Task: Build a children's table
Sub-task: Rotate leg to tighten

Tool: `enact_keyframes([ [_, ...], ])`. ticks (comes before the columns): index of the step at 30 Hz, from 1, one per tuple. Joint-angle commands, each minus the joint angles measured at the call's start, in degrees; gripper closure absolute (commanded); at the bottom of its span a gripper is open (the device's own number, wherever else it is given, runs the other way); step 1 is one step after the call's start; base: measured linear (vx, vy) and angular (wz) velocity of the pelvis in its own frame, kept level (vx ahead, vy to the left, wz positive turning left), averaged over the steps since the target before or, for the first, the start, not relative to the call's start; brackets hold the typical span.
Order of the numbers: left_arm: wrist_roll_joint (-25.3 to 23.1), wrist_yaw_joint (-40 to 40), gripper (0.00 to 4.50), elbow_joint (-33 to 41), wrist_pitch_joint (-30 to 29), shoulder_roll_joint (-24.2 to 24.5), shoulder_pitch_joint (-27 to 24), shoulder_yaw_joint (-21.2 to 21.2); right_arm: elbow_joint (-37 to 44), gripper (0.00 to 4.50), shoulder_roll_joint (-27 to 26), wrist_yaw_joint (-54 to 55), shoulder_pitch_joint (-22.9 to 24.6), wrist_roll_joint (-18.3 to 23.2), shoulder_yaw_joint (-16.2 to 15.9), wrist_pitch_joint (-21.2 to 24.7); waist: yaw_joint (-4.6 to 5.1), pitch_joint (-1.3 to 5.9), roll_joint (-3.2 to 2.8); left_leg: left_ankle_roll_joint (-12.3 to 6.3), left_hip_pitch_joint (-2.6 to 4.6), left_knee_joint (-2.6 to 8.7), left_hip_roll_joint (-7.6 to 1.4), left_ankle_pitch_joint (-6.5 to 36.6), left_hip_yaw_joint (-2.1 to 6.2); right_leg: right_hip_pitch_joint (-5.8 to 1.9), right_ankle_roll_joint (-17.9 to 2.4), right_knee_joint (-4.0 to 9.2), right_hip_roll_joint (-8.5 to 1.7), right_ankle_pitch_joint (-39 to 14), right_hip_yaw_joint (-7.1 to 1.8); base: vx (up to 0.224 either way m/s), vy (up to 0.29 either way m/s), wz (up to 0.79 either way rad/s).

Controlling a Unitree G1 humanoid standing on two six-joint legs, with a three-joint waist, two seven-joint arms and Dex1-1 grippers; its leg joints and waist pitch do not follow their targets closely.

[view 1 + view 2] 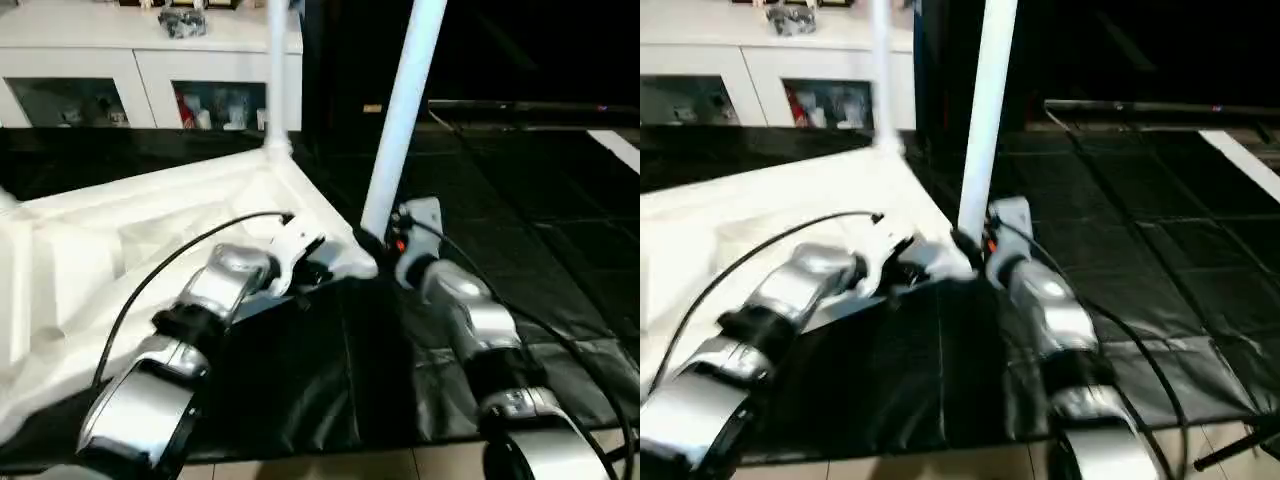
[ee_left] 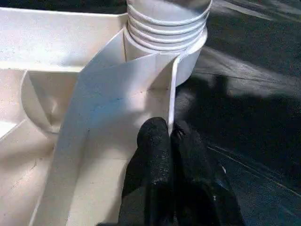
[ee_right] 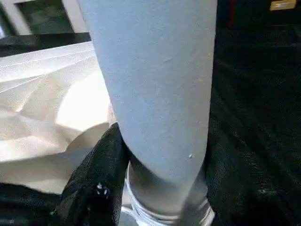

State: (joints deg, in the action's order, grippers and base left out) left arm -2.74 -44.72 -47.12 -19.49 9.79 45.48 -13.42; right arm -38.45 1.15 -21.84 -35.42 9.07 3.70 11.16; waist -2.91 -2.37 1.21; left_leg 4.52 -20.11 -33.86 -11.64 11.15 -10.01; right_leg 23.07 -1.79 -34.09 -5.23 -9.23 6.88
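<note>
At the far left, the white cabinet (image 1: 140, 70) with glass doors stands against the back wall, with small dark items on its top. In front of it the children's table top (image 1: 90, 250) lies upside down on the black floor mat (image 1: 520, 230), its ribbed underside facing up and its near corner pointing toward the robot. One white leg (image 1: 277, 60) stands upright in the far corner socket. The left arm (image 1: 190, 330) reaches forward over the top's near edge, a black cable (image 1: 170, 265) looping over it. The left end effector (image 2: 170, 141) has its two black fingers (image 2: 153, 146) pressed together, their tips resting at the thin vertical rib just below the near corner socket (image 2: 164, 52), whose ringed collar rises right ahead of them; whether the rib's edge is caught between the tips cannot be told. To the right, a second white leg (image 1: 402, 110) rises from that near corner socket, leaning slightly to the right. The right end effector (image 3: 162, 160) clasps the base of this leg just above the socket, a black finger (image 3: 101, 169) on either side of the tube and touching it. The right arm (image 1: 480, 330) runs back over the mat toward the robot, with a cable along it, and pale floor tiles (image 1: 330, 468) show along the near edge.
</note>
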Motion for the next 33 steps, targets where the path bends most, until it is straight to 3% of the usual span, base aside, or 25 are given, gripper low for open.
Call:
enact_keyframes([
  [1,-0.24,5.62,4.50,1.96,2.05,-0.91,3.96,2.56,-3.53,2.43,-4.74,-3.27,2.14,0.82,-3.99,2.41,-0.64,3.87,0.05,-2.72,-0.14,3.82,-1.45,6.97,0.35,-3.41,-11.09,3.54,-3.91,-10.34,-3.53,0.057,-0.010,0.03],
  [3,-0.58,5.26,4.50,1.79,2.45,-0.73,3.73,2.18,-4.26,1.90,-4.81,-2.92,1.84,1.20,-2.78,1.56,-0.86,3.78,0.00,-3.72,-0.25,3.85,-1.45,5.27,0.25,-3.51,-11.94,3.29,-3.84,-7.66,-3.56,0.000,0.000,0.00],
  [4,-0.75,5.08,4.50,1.76,2.85,-0.59,3.57,2.02,-4.59,1.90,-4.84,-2.79,1.67,1.67,-2.13,1.21,-1.00,3.76,-0.23,-3.85,-0.18,3.87,-1.49,5.19,0.25,-3.56,-12.14,3.26,-3.90,-7.55,-3.55,0.000,0.000,0.00],
  [6,-1.17,3.31,4.50,1.96,4.77,0.48,2.56,1.27,-4.01,1.74,-3.96,-3.21,1.90,3.13,-0.39,0.11,-0.83,3.69,-0.13,-3.83,-0.28,4.01,-1.58,6.35,0.33,-3.74,-11.85,3.46,-3.95,-8.82,-3.52,0.000,0.000,0.00],
  [10,-1.22,1.31,4.50,1.96,6.26,2.07,1.55,0.45,-1.63,1.38,-2.20,-6.55,3.17,3.66,-0.09,-0.84,-0.47,3.68,-0.14,-3.52,-0.23,4.03,-1.68,7.22,0.36,-3.71,-11.60,3.54,-3.83,-10.00,-3.52,0.000,0.000,0.00],
  [12,-0.94,-1.65,4.50,2.88,6.98,3.40,0.44,0.02,1.19,1.12,0.02,-10.32,4.80,4.40,-0.20,-1.12,-0.64,3.82,-0.18,-4.14,-0.25,3.87,-1.75,5.24,0.32,-3.70,-12.94,2.92,-3.81,-5.73,-3.65,0.000,0.000,0.00],
  [18,-0.66,-11.98,4.50,6.15,10.93,7.91,-3.45,-2.30,7.48,0.71,8.04,-22.59,8.13,6.34,-0.66,-1.83,-1.19,3.99,-0.07,-6.37,-0.29,3.53,-1.75,3.55,0.19,-3.78,-14.45,2.40,-3.77,-0.87,-3.67,0.000,0.000,0.00],
  [20,-0.64,-14.35,4.50,6.71,11.97,8.94,-4.24,-3.09,8.82,0.60,9.98,-25.57,8.62,6.83,-1.22,-1.57,-1.28,3.76,-0.11,-6.11,-0.20,3.64,-1.81,5.11,0.11,-3.61,-14.21,2.64,-3.80,-3.15,-3.67,0.000,0.000,0.00],
  [21,-0.81,-16.27,4.50,7.00,13.12,9.88,-4.84,-3.91,10.03,0.44,11.83,-28.61,9.05,7.22,-1.74,-1.29,-1.41,3.57,0.14,-5.80,-0.19,3.71,-1.80,6.90,0.08,-3.61,-13.46,3.11,-3.84,-6.29,-3.63,0.000,0.000,0.00],
  [23,-0.70,-18.95,4.50,7.42,14.06,10.96,-5.56,-4.83,11.73,0.28,14.23,-32.89,9.66,7.63,-2.41,-0.60,-1.66,3.36,0.07,-4.61,0.07,3.86,-1.84,8.81,0.03,-3.32,-12.17,3.60,-3.85,-10.98,-3.64,0.000,0.000,0.00],
  [25,-0.51,-23.45,4.50,8.54,16.08,12.61,-6.72,-6.16,14.23,0.25,17.96,-39.30,10.45,8.27,-4.15,0.61,-2.42,3.24,0.13,-4.04,0.19,3.96,-2.06,9.55,0.05,-3.31,-10.71,3.87,-3.88,-14.11,-3.68,0.000,0.000,0.00],
  [27,-1.09,-26.35,4.50,9.48,17.83,13.93,-7.55,-7.52,15.56,0.06,20.16,-43.59,10.73,8.56,-5.72,1.46,-2.73,3.01,0.07,-3.58,0.43,4.13,-2.26,10.51,-0.08,-2.96,-10.16,4.10,-3.89,-15.71,-3.73,0.000,0.000,0.00],
  [30,-1.35,-28.99,4.50,10.47,18.60,14.89,-8.25,-8.56,15.99,0.06,21.27,-46.09,10.57,7.99,-7.06,0.69,-3.02,3.17,0.25,-2.59,0.42,4.19,-2.25,10.87,0.01,-3.00,-9.65,4.06,-3.97,-17.07,-3.64,0.000,0.000,0.00],
  [33,-0.99,-32.73,4.50,11.72,20.59,15.96,-9.13,-9.63,15.98,0.06,22.14,-50.40,9.78,8.57,-8.82,1.88,-3.25,3.26,0.40,-2.78,0.17,4.15,-2.29,9.75,0.07,-3.21,-9.51,3.80,-4.03,-16.25,-3.63,0.000,0.000,0.00],
])
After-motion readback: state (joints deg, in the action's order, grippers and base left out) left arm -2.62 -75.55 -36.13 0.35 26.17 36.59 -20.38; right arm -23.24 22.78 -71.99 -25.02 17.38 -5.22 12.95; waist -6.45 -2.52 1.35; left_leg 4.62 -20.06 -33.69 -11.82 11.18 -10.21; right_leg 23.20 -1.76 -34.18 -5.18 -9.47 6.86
